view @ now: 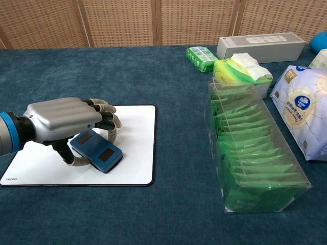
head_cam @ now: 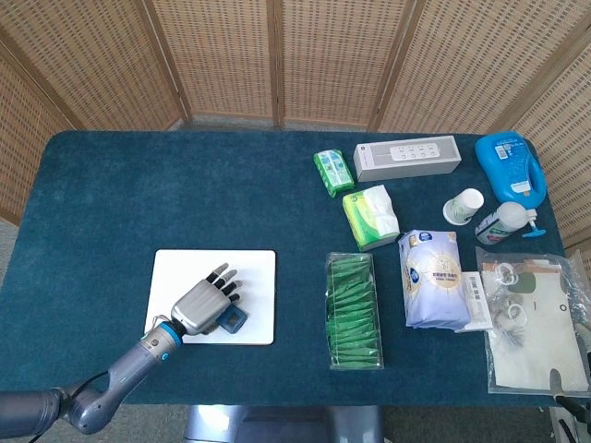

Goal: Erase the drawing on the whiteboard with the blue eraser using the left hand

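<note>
Your left hand (view: 64, 122) sits at the lower left of the chest view with its fingers curled down over the blue eraser (view: 96, 151) and the thumb tucked under its near edge, so the eraser is gripped and lies flat against the whiteboard (view: 134, 153). In the head view the same hand (head_cam: 205, 300) covers most of the eraser (head_cam: 231, 322), which peeks out near the board's lower right portion, close to the front edge of the whiteboard (head_cam: 254, 268). As far as either view shows, the bare parts of the board are plain white: no strokes show on the strip to the right of the hand, along the far edge, or on the lower left corner in the chest view. What lies under the hand and eraser is hidden, so you cannot rule out a remnant of the drawing there. Judged from that, the wiping looks mostly or entirely done, and what is left is to check the covered patch, pass over it if any mark appears, then lift off. Your right hand appears only at the lower right edge of the head view. The rest of the dark blue table (head_cam: 138, 185) carries unrelated goods at the right side of the frame, among them a clear box of green packets (view: 253, 158) and a white tissue pack (view: 306, 109), all well apart from the board and not in your way.
</note>
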### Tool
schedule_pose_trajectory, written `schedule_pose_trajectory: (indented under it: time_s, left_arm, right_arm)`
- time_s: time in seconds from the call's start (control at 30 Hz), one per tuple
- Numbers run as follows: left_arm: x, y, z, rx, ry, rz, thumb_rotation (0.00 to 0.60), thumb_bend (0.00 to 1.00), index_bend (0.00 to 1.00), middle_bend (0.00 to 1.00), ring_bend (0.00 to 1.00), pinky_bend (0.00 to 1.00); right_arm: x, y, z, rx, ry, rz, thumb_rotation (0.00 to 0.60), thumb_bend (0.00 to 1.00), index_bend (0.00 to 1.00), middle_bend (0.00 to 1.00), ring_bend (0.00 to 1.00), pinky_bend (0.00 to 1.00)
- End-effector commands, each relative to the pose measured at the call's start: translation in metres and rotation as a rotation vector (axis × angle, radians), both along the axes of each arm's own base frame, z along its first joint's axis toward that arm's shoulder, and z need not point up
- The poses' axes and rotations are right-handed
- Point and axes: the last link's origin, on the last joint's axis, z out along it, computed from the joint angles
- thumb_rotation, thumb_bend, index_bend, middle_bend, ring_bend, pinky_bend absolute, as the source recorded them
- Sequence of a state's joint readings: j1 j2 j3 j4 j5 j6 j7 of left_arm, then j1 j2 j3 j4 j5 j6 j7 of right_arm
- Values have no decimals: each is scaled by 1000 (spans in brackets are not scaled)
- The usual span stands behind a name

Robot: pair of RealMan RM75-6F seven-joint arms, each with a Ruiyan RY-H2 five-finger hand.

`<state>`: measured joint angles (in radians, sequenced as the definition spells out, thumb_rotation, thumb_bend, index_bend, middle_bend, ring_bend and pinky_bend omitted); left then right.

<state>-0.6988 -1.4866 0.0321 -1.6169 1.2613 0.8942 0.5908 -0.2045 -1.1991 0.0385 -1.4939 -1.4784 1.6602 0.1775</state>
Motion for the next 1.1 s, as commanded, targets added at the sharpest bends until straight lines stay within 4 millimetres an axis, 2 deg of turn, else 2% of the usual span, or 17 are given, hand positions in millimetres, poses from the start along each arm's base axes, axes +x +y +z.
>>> schedule_pose_trajectory:
  time_s: [0.03,0.3,0.5,0.7,0.87,1.1]
  left_arm:
    - [-3,1,2,9,5,4,600,363,847,193,0,0]
    - [-15,8,12,52,25,26,600,362,848,192,0,0]
    - [-30,22,32,137,32,73,600,363,848,190,0,0]
    - [-13,33,59,229,-81,75,600,363,847,191,0,0]
    - [-2,34,73,262,-141,63,600,364,848,195,0,0]
    - [-2,28,73,242,-138,70,600,363,847,201,0,0]
  right_arm:
    - [0,0,0,1,1,0,600,404,114,119,0,73]
    - [1,-1,-2,7,1,-1,600,406,114,119,0,73]
    - [2,-2,-1,5,1,1,600,404,114,120,0,74]
    - [2,-2,-1,1,-4,7,600,405,113,120,0,74]
    - [1,0,-1,-2,-8,5,600,404,113,120,0,74]
    - [-1,1,-1,-1,-13,4,600,405,114,120,0,74]
